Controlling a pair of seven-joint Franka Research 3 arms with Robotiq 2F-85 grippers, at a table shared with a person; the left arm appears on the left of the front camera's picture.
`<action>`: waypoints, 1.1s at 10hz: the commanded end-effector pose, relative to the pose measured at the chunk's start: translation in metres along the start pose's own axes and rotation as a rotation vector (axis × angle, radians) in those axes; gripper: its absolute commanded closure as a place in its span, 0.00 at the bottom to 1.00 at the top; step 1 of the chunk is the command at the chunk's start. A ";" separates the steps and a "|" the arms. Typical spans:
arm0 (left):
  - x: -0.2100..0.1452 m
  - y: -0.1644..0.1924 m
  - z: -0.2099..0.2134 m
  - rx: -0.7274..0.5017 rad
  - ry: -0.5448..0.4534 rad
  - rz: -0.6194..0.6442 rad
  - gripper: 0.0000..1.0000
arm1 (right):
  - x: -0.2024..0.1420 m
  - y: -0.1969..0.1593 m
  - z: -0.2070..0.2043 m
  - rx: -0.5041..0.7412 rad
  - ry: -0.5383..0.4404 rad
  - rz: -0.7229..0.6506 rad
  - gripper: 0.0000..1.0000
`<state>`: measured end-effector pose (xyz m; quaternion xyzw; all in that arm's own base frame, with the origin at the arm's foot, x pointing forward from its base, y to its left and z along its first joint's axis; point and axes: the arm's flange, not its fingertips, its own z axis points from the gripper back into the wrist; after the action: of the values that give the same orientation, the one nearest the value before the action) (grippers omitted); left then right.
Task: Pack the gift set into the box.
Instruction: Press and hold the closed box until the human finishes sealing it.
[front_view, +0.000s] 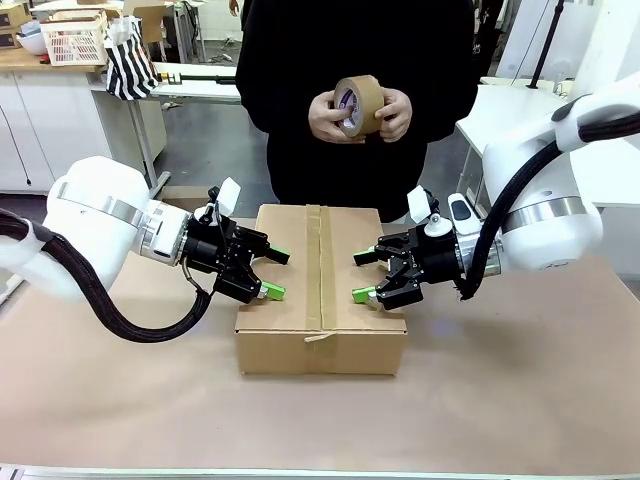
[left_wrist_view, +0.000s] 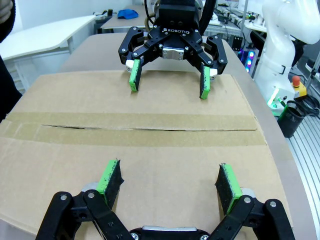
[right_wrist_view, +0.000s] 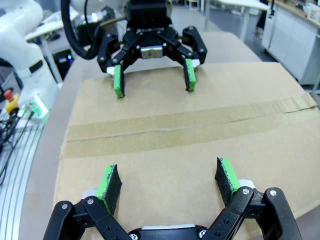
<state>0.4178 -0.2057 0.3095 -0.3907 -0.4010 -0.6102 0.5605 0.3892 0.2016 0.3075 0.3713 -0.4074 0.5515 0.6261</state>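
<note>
Lying lengthwise away from the robot, the box (front_view: 320, 290) sat closed and taped between the left gripper (front_view: 272, 273) and right gripper (front_view: 364, 276), both spread open, equally near.

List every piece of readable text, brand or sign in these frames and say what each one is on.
"ROBOTIQ": white letters on the black body of the right hand, seen from the left wrist view.
Purple print on the core of the tape roll that the person holds: too small to read.
The box carries no print on its visible faces.
The left hand bears no legible text.
</note>
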 end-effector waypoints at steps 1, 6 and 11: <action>-0.001 0.000 0.000 -0.002 -0.007 0.016 0.00 | -0.001 0.001 -0.001 -0.004 0.008 0.025 0.00; -0.001 0.000 0.000 -0.002 -0.007 0.016 0.00 | -0.001 0.001 -0.001 -0.004 0.008 0.025 0.00; -0.001 0.000 0.000 -0.002 -0.007 0.016 0.00 | -0.001 0.001 -0.001 -0.004 0.008 0.025 0.00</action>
<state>0.4178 -0.2057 0.3095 -0.3907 -0.4010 -0.6102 0.5605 0.3892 0.2016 0.3075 0.3713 -0.4074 0.5515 0.6261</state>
